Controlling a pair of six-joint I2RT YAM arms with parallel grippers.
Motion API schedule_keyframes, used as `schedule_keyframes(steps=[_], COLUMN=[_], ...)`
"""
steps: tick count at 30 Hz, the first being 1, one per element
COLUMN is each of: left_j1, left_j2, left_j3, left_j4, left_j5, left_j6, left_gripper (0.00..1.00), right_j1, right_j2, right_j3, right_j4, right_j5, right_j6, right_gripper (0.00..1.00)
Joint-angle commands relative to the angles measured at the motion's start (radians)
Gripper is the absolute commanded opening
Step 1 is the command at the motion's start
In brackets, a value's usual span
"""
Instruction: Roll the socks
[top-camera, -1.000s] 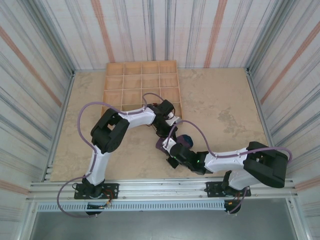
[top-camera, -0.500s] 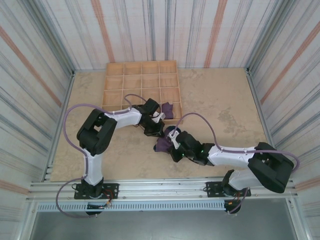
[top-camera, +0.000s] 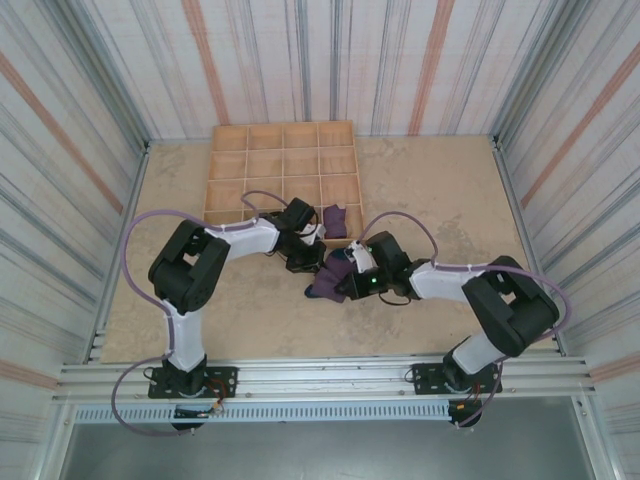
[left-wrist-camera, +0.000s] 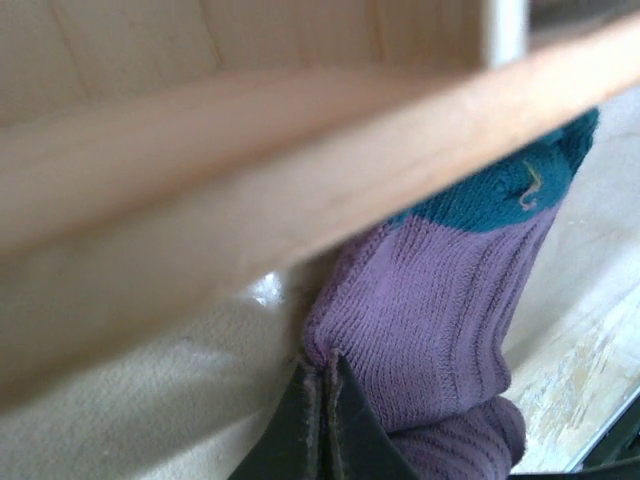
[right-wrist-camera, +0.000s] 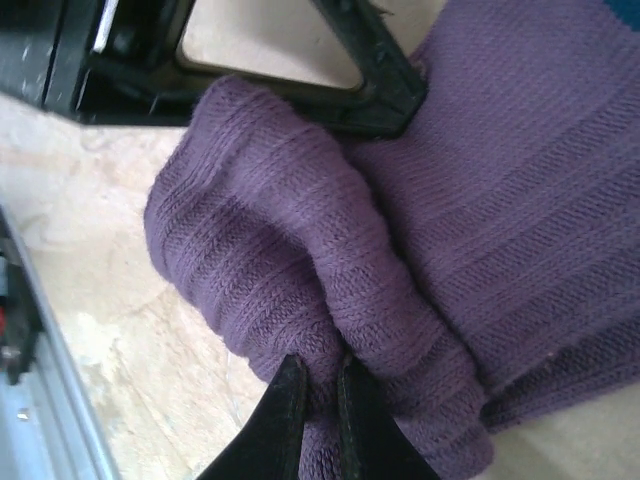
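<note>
Pinching: the right claw (top-camera: 347, 275) has its tips nipped on a fold of the purple sock (top-camera: 325, 284). In the right wrist view the knit bunches up on either side of the black tips (right-wrist-camera: 290, 395).
Left claw (top-camera: 308, 262): pressed together, with its tips right at the sock's edge, just beside the near wall of the wooden tray (top-camera: 283, 150). I cannot tell whether any knit is caught between them.
Sock's place: it lies on the tabletop (top-camera: 440, 200), just in front of the tray's near right corner, between the two claws. Its teal toe (left-wrist-camera: 490, 190) is up by the tray wall.
Second sock (top-camera: 335, 218): darker purple, lying in the tray's near right compartment.
Change, left side: a second ago this claw hung over the tray corner. It has since slid left, uncovering the second sock.
Change, right side: the elbow has swung inward from the near edge, and the claw has pushed up toward the tray.
Change, sock: it was a bunched lump with the toe on top — now it trails out toward the near left.
</note>
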Motion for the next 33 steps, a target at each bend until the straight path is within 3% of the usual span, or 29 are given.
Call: schedule_keyframes(steps=[1, 5, 12, 19, 23, 24, 27, 33], left_j1=[0.015, 0.019, 0.038, 0.044, 0.007, -0.017, -0.089, -0.167], left_j2=[-0.015, -0.024, -0.130, -0.330, -0.456, -0.488, -0.540, -0.484], left_j3=[-0.046, -0.057, -0.062, -0.098, -0.241, -0.280, -0.380, -0.514], left_j4=[-0.048, -0.060, -0.140, -0.227, -0.099, -0.050, 0.081, 0.374], left_j5=[-0.073, -0.079, -0.107, -0.138, -0.123, -0.139, -0.199, -0.224], left_j6=[-0.023, -0.025, -0.034, -0.074, -0.219, -0.256, -0.388, -0.684], left_gripper=[0.00, 0.06, 0.53, 0.64, 0.67, 0.80, 0.91, 0.89], right_j1=[-0.050, -0.065, -0.091, -0.091, -0.091, -0.092, -0.092, -0.085], right_j2=[0.057, 0.093, 0.167, 0.174, 0.185, 0.188, 0.196, 0.208], right_j3=[-0.011, 0.019, 0.053, 0.064, 0.062, 0.059, 0.053, 0.058], right_j4=[0.005, -0.031, -0.064, -0.062, -0.040, -0.029, 0.003, 0.012], right_j5=[-0.083, -0.084, -0.107, -0.105, -0.101, -0.103, -0.106, -0.102], right_j6=[0.084, 0.094, 0.118, 0.134, 0.153, 0.157, 0.176, 0.179], right_gripper=[0.00, 0.00, 0.00, 0.00, 0.00, 0.00, 0.00, 0.00])
